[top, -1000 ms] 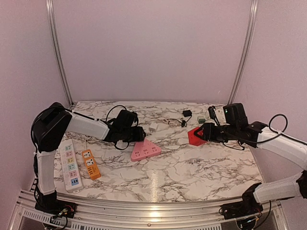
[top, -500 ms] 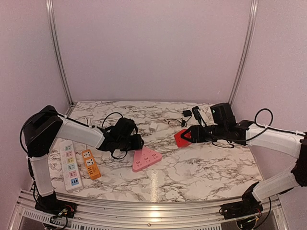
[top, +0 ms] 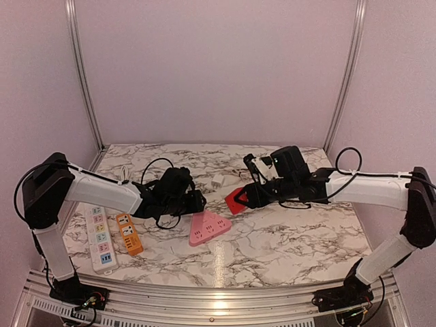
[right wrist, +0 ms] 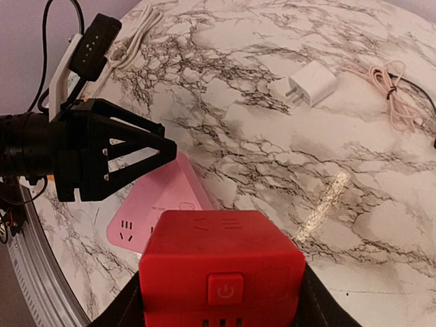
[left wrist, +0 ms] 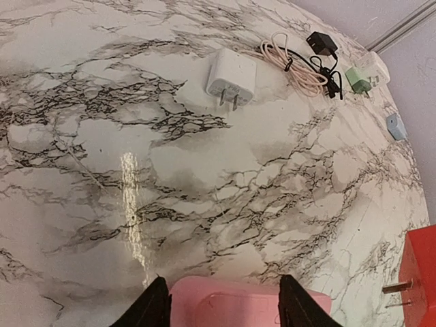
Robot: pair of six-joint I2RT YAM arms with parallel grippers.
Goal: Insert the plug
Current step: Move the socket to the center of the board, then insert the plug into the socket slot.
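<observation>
Top external view —
Left gripper (top: 197,202): we see it low over the marble table (top: 286,238), opening at the far corner of the pink power strip (top: 208,227).
Pink power strip: it lies flat near the table's middle, sockets facing up.
Right gripper (top: 240,199): it reaches in from the right, clamped on the red plug (top: 234,200).
Red plug: it sits just right of the pink strip's far corner and apart from it, not in any socket.
Left edge: a white power strip (top: 99,235) and an orange power strip (top: 129,233) lie side by side, well away from both grippers.

Left wrist view —
Fingers (left wrist: 153,308): the two dark tips stand apart at the bottom edge, and the pink strip fills the gap between them.
Red plug: it shows at the right edge with two metal prongs pointing left.
Far side: a white charger (left wrist: 231,75), a coiled pink cable (left wrist: 294,67), a black adapter (left wrist: 320,42) and a green plug (left wrist: 357,78) lie on the marble.

Right wrist view —
Red plug: it fills the bottom centre, button face towards us, held on both sides by the fingers (right wrist: 129,310).
Beyond it: the left gripper's black fingers rest at the pink strip's corner — we cannot tell here how firmly they press.
</observation>
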